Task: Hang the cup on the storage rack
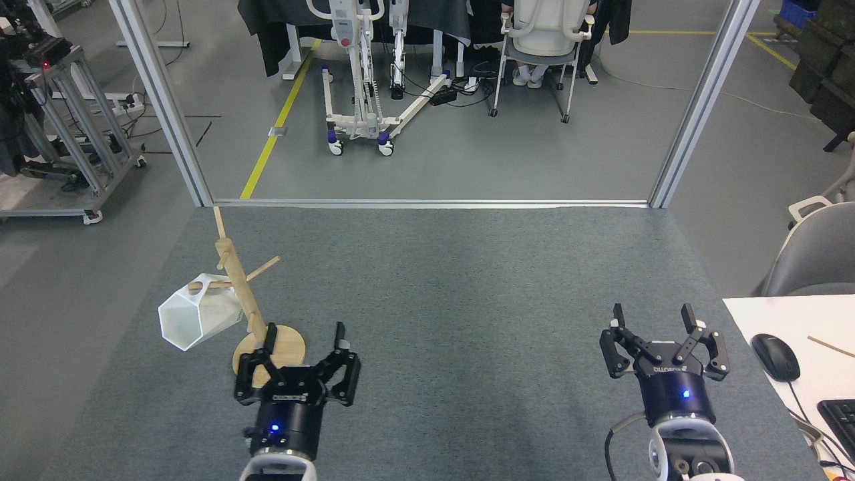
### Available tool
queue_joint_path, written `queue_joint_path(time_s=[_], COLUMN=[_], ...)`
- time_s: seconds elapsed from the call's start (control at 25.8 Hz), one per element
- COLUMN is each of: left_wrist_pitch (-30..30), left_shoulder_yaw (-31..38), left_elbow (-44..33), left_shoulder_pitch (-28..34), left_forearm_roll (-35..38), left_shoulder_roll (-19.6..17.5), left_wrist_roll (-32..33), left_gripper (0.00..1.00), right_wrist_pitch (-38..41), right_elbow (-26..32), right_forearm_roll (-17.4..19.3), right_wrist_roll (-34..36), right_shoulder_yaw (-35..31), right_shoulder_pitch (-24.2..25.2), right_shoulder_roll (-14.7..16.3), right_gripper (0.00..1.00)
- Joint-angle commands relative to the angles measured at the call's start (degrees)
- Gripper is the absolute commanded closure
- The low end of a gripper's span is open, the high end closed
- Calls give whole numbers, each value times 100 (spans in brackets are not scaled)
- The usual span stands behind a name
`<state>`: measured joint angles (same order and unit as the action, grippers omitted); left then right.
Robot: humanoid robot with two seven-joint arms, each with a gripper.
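White faceted cup (pixel 190 319) hung on wood rack (pixel 242 294) peg, hex rim outward.
Left claw (pixel 304 354) & right claw (pixel 658 326) spread wide, holding nothing.

- You can make out small white lettering on the right gripper (pixel 658 334), on its body, but it appears upside down and too small to read.

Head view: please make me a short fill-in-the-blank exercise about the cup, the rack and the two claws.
1. The cup hangs on a peg of the ____, a wooden stand.
2. Both claws are ____ and hold nothing.
3. The claw nearer to the rack's round base is the ____ claw.
4. The right claw is above the grey ____.

Missing words: rack; open; left; mat
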<state>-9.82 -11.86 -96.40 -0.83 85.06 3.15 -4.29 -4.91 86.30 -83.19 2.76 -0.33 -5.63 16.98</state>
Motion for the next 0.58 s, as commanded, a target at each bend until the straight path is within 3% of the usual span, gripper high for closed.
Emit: queue_joint_path(time_s=[0.0,0.12,0.31,0.54], left_wrist_pitch=[156,103,33,41], left_shoulder_yaw=[-221,-238,-256,-264], left_elbow=[499,807,983,1009], left_shoulder_pitch=[-242,-365,-629,-760], left_forearm_roll=[-34,-34,-34,-25], left_shoulder_roll=[406,432,441,441], left_wrist_roll=[570,596,587,587], left_gripper=[1,1,1,1], right_wrist_pitch=[-106,-230,-256,-230], right_elbow=[431,405,326,291], right_forearm_roll=[31,171,918,936], right_wrist_roll=[-21,-74,-92,-48], right_shoulder_yaw=[-11,24,24,6], right_shoulder_pitch=[466,519,484,457], right_shoulder_roll=[104,139,139,95], right_gripper=[1,1,0,0])
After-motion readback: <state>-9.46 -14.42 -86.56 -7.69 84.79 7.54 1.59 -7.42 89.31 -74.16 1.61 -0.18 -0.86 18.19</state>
